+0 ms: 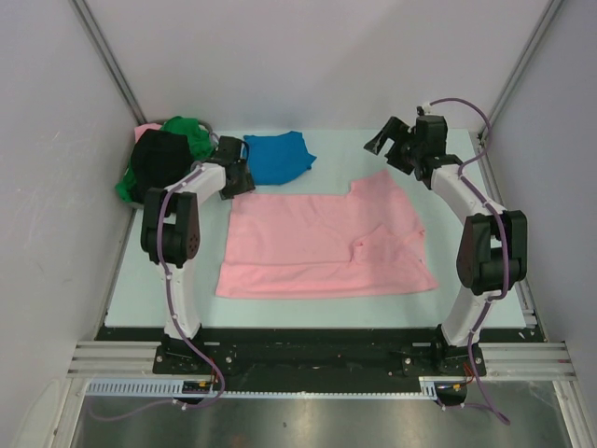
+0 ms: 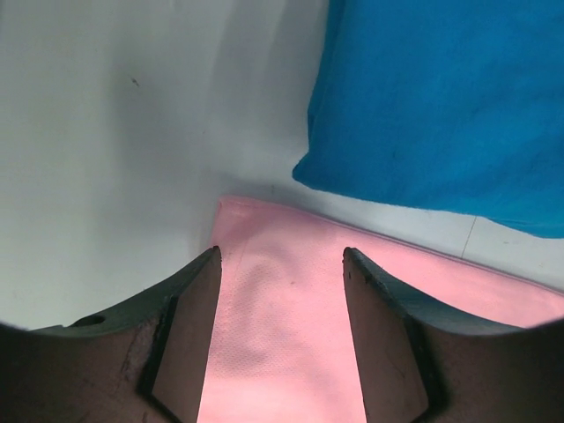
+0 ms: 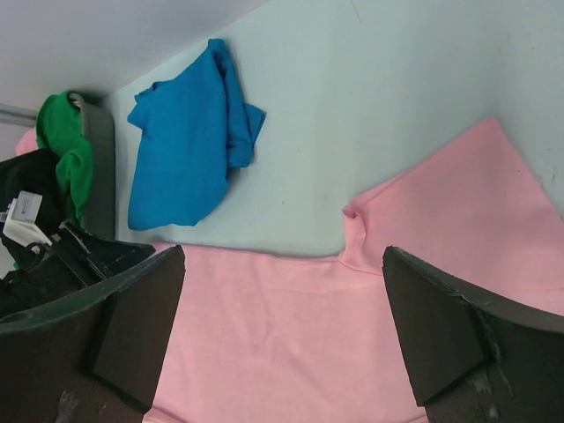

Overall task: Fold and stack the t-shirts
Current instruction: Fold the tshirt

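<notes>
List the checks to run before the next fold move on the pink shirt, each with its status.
1. Left gripper jaws apart over the far-left corner of the pink t-shirt: ok.
2. Right gripper open and empty: ok.
3. Pink t-shirt lying flat: not ok, there is a wrinkle near its right side.
4. Blue t-shirt clear of the pink one: ok, bare table shows between them.
5. Left fingers touching the cloth: cannot tell.
</notes>
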Controlling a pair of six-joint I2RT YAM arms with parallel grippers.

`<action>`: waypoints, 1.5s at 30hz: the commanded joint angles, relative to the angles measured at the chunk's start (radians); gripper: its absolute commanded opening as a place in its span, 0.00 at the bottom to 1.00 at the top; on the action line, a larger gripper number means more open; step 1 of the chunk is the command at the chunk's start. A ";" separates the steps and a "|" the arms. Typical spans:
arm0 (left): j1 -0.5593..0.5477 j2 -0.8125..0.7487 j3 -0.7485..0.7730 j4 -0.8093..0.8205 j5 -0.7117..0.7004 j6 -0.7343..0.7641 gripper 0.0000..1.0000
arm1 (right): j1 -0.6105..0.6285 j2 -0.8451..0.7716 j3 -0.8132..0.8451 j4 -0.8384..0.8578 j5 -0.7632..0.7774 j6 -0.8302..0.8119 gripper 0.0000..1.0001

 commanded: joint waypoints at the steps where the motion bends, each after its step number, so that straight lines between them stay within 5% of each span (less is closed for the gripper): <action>1: 0.009 0.009 0.021 0.013 -0.021 0.033 0.63 | 0.007 0.006 0.014 -0.012 -0.005 -0.030 1.00; 11: 0.024 0.026 0.015 0.005 -0.044 0.038 0.62 | 0.012 0.016 0.011 -0.011 -0.009 -0.034 1.00; 17: 0.033 0.037 0.019 0.005 -0.036 0.035 0.53 | 0.010 0.017 0.012 -0.009 -0.006 -0.045 1.00; 32: 0.049 0.046 0.019 0.002 0.013 0.017 0.00 | -0.021 0.178 0.126 -0.118 0.101 -0.089 1.00; 45: 0.052 -0.002 -0.033 0.045 0.039 0.001 0.00 | -0.013 0.497 0.520 -0.368 0.374 -0.284 0.93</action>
